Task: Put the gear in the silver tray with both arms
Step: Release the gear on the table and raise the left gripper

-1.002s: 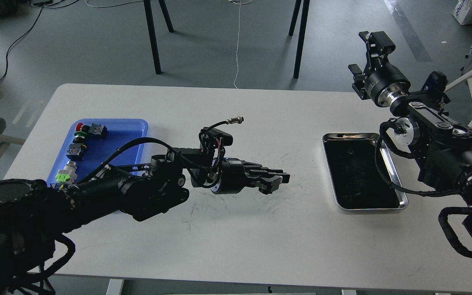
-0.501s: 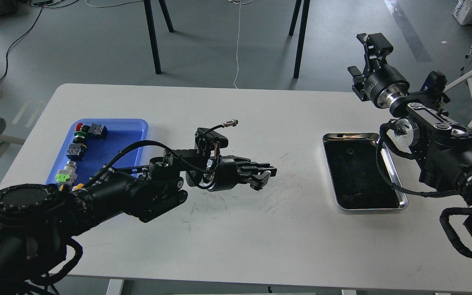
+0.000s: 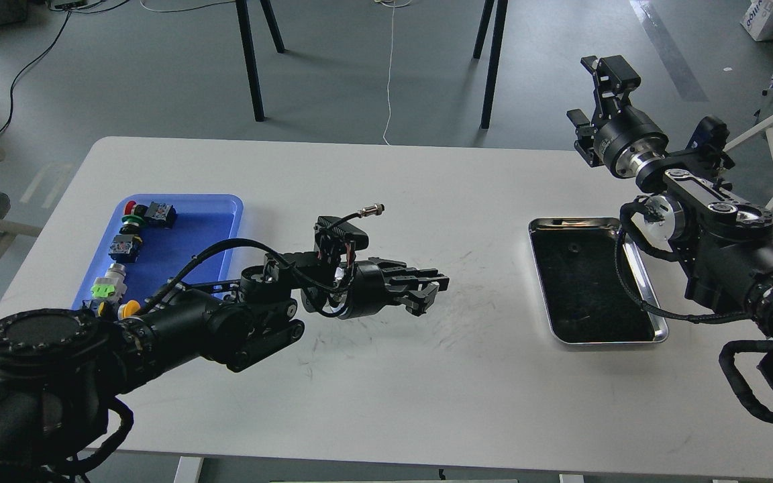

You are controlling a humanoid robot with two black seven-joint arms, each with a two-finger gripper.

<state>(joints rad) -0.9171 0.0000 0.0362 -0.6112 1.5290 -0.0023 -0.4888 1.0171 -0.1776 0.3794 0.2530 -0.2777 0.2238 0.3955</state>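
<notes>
The silver tray [image 3: 655, 329] lies on the right part of the white table, its dark inside reflective. A tiny round speck [image 3: 572, 247] sits in its far half; it is too small to tell whether it is the gear. My left gripper [image 3: 435, 293] hovers low over the table's middle, pointing right, well left of the tray. Its fingers are slightly apart with nothing visible between them. My right gripper [image 3: 593, 94] is raised high beyond the tray's far right corner, open and empty.
A blue tray [image 3: 225, 208] at the left holds several push-button and switch parts. My right arm's elbow and cables [image 3: 695, 268] overhang the silver tray's right rim. Chair legs stand on the floor beyond the table.
My left gripper has drawn back to the left, away from the silver tray, and sunk slightly. The right gripper has sunk a little; the tray's contents look the same.
</notes>
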